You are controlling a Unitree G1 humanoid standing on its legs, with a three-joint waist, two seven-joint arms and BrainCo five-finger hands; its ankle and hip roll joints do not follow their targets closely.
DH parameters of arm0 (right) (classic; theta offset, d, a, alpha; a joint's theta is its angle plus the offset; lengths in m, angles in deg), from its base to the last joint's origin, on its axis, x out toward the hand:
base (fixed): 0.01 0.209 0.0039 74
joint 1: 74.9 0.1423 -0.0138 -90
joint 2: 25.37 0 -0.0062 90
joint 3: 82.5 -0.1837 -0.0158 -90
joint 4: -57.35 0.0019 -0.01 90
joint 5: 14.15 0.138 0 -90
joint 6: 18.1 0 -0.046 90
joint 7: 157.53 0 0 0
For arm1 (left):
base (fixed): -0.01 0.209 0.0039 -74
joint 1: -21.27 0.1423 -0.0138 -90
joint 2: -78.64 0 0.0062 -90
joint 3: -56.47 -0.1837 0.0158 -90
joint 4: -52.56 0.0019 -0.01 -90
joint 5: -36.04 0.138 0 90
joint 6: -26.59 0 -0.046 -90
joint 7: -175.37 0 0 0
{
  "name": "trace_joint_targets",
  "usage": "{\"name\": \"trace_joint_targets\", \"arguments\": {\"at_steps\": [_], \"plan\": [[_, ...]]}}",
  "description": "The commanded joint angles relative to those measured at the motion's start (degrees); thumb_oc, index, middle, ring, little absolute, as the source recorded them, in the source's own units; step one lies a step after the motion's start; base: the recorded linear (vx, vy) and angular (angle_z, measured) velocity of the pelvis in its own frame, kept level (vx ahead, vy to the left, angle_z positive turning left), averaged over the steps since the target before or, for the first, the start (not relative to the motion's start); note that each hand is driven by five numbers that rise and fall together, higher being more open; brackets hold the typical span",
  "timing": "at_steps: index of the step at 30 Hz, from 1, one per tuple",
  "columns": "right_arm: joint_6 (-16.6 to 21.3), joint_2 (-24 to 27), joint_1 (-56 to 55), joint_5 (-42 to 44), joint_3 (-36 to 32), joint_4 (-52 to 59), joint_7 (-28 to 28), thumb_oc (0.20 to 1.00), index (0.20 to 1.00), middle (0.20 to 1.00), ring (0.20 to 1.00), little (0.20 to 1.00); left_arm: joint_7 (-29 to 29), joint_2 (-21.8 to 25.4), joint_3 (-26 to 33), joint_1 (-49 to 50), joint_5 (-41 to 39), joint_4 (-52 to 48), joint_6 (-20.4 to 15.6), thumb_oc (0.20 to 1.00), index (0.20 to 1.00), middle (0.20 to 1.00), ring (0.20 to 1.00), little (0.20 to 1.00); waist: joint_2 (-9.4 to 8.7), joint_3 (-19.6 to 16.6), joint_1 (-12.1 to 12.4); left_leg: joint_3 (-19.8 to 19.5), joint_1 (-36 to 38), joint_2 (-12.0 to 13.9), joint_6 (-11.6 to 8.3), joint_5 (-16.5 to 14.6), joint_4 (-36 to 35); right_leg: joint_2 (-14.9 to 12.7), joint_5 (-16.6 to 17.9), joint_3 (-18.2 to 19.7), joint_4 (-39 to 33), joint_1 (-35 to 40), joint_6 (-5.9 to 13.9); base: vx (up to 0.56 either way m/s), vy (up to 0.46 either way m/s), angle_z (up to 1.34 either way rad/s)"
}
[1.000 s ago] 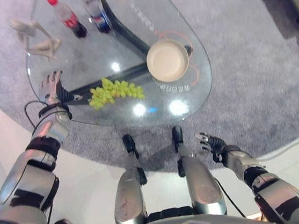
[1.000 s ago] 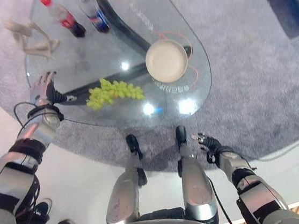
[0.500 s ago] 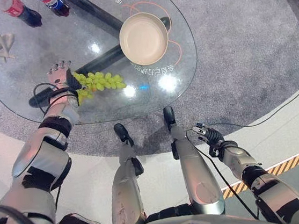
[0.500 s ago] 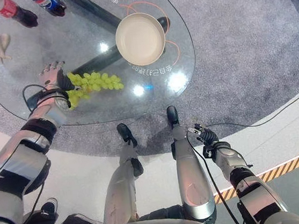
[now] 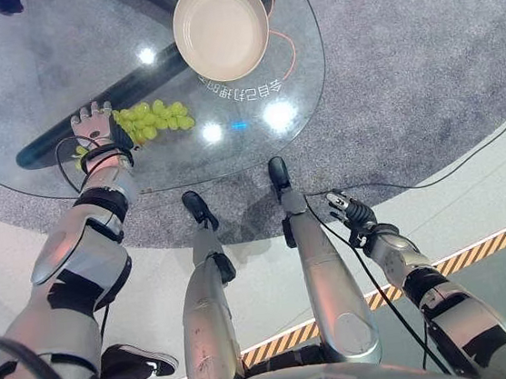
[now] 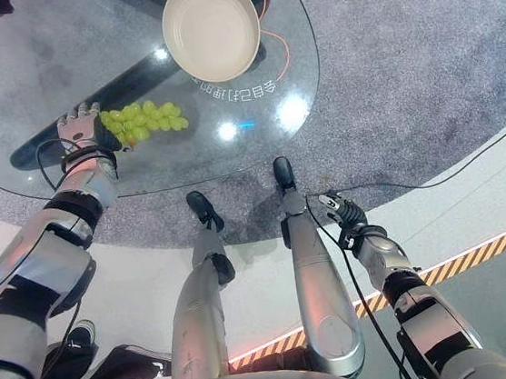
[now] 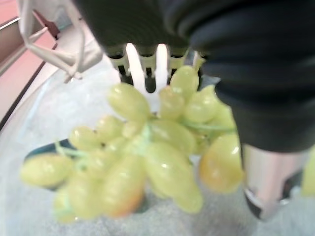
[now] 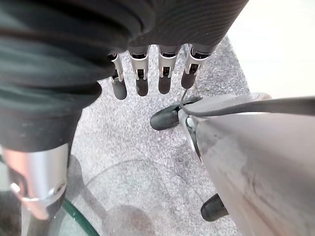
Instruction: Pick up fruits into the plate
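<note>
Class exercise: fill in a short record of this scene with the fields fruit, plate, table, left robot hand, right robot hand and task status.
fruit: bunch of green grapes lying on the table
plate: cream plate, nothing in it, apart from the grapes
table: glass table over grey carpet
left robot hand: left robot hand at the grapes' end, fingers straight
right robot hand: right robot hand off the table, low beside the leg, fingers relaxed
task status: grapes not yet in the plate

Grapes (image 5: 148, 121) on table (image 5: 39, 77), plate (image 5: 220, 27) behind-right.
</note>
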Motion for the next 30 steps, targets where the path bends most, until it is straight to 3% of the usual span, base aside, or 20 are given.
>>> {"name": "trace_joint_targets", "arguments": {"at_steps": [1, 4, 5, 14, 24, 29, 30], "plan": [[1.13, -2.01, -0.33, 4.72, 0.40, 3.03, 1.22, 1.000, 1.000, 1.000, 1.000, 1.000, -1.18, -0.26, 0.33, 0.39, 7.59, 5.30, 4.26, 1.000, 1.000, 1.000, 1.000, 1.000, -4.12, -0.64, -0.11, -1.95, -2.75, -1.15, -2.01, -5.78, 7.40, 5.04, -0.29, -3.55, -0.62, 0.81, -1.89, -0.03, 0.002, -0.07], [1.19, -2.61, 0.62, 8.50, -0.05, 3.43, 2.62, 1.000, 1.000, 1.000, 1.000, 1.000, 0.37, -0.90, -1.17, 0.43, 12.06, 6.40, 8.10, 1.000, 1.000, 1.000, 1.000, 1.000, -4.55, -0.64, -0.28, -1.79, -3.87, -0.91, -2.32, -5.72, 7.37, 5.04, -0.13, -3.44, -0.78, -0.18, -1.77, -0.02, 0.002, -0.04], [1.27, -3.00, 0.99, 9.43, -0.12, 3.44, 3.10, 1.000, 1.000, 1.000, 1.000, 1.000, 1.10, -1.36, -1.33, 0.36, 13.39, 6.74, 9.28, 0.200, 0.200, 0.200, 0.200, 0.200, -4.76, -0.64, -0.33, -1.78, -4.38, -0.86, -2.40, -5.72, 7.43, 5.03, -0.02, -3.36, -0.80, -0.67, -1.71, 0.00, 0.000, 0.00], [0.55, -4.63, 1.50, 12.50, -0.07, 3.55, 5.43, 1.000, 1.000, 1.000, 1.000, 1.000, 4.04, -1.73, -1.11, -0.99, 14.54, 8.78, 8.74, 0.200, 0.200, 0.200, 0.200, 0.200, -6.34, -0.64, -0.35, -1.97, -5.73, -0.77, -2.57, -5.64, 6.55, 5.20, 0.84, -3.21, -1.83, -1.97, -1.40, 0.00, -0.005, 0.00], [-0.45, -5.12, 2.11, 16.56, -0.73, 2.69, 7.66, 1.000, 1.000, 1.000, 1.000, 1.000, 3.96, -0.82, -2.13, -1.46, 16.26, 9.73, 6.88, 0.200, 0.200, 0.200, 0.200, 0.200, -6.74, -0.64, -0.07, -2.33, -5.64, -0.78, -2.67, -5.50, 6.46, 5.12, 1.18, -3.31, -2.11, -1.55, -1.15, 0.00, 0.000, 0.00], [-0.15, -5.26, 1.84, 15.93, -0.82, 1.90, 8.40, 1.000, 1.000, 1.000, 1.000, 1.000, 5.63, -0.45, -1.99, -0.89, 12.14, 8.81, 4.60, 0.200, 0.200, 0.200, 0.200, 0.200, -6.62, -0.64, 0.30, -2.60, -5.24, -0.78, -2.64, -5.47, 6.33, 5.01, 1.11, -3.38, -2.19, -1.01, -1.15, 0.00, 0.000, 0.00], [0.26, -5.21, 1.53, 14.99, -0.70, 2.00, 8.21, 1.000, 1.000, 1.000, 1.000, 1.000, 6.89, -0.12, -1.45, -0.60, 8.06, 7.67, 2.58, 0.200, 0.200, 0.200, 0.200, 0.200, -6.43, -0.64, 0.58, -2.73, -4.73, -0.81, -2.54, -5.43, 6.12, 4.98, 0.94, -3.50, -2.13, -0.50, -1.16, 0.00, 0.000, 0.00]]}}
